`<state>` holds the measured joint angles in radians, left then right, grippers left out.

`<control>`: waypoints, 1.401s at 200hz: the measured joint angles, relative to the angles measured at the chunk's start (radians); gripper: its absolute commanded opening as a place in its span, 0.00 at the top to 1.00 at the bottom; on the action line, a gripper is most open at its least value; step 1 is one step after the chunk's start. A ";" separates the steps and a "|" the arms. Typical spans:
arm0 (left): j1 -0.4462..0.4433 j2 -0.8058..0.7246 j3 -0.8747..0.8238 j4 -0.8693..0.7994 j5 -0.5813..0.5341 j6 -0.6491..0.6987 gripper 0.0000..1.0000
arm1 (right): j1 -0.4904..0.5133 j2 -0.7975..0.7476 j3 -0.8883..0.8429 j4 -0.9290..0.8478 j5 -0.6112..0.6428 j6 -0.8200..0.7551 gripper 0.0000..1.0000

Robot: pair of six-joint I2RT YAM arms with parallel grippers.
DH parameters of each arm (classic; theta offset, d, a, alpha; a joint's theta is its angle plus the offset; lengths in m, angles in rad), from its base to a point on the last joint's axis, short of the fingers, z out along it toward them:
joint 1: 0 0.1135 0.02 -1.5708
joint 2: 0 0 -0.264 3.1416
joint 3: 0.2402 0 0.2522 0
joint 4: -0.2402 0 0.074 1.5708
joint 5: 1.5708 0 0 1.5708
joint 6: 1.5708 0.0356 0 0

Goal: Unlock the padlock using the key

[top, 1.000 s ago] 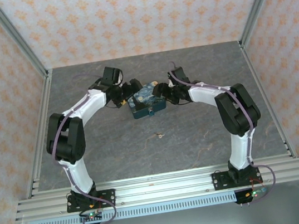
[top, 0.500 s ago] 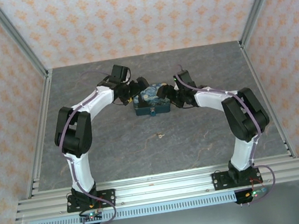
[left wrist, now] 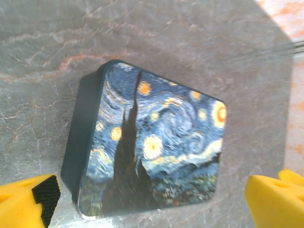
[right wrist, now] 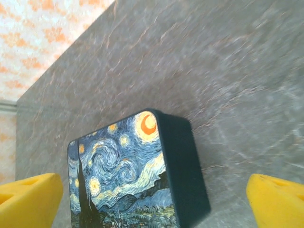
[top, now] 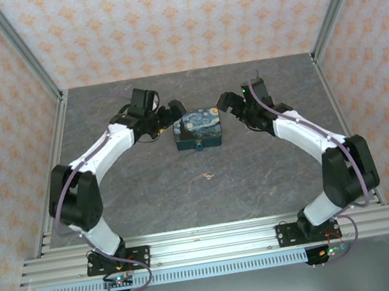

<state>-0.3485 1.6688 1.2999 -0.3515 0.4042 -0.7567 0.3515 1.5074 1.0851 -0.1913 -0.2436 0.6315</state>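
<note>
Light bright, even, diffuse. Soft shadow surrounds the box (left wrist: 156,142). Both wrist views mildly blurred; left gripper (left wrist: 152,204) fingertips (left wrist: 275,202) defocused at the lower corners.

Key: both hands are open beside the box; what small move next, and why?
Probably bring the right hand to the key: it lies untouched on the table, in front of the starry box, and that hand is open, empty.

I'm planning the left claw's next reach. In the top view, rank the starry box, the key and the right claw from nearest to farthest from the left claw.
1. starry box, just to the right of the left claw, at centre.
2. right claw, beyond the box, on the right side.
3. key, lying alone on the near side, in front of the box.
</note>
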 measured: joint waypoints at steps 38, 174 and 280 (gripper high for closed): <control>0.002 -0.127 -0.058 -0.020 0.027 0.033 0.00 | -0.103 -0.188 -0.158 0.054 -0.034 0.011 0.01; 0.024 -0.391 -0.117 -0.272 -0.035 0.082 0.00 | 0.214 -0.194 -0.323 -0.053 -0.085 -0.104 0.32; 0.162 -0.379 -0.189 -0.292 0.077 0.048 0.00 | 0.408 0.042 -0.116 -0.250 0.039 -0.269 0.44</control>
<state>-0.1867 1.2900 1.1110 -0.6434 0.4816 -0.7082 0.7593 1.5494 0.9691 -0.4412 -0.2050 0.3622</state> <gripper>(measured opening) 0.999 0.566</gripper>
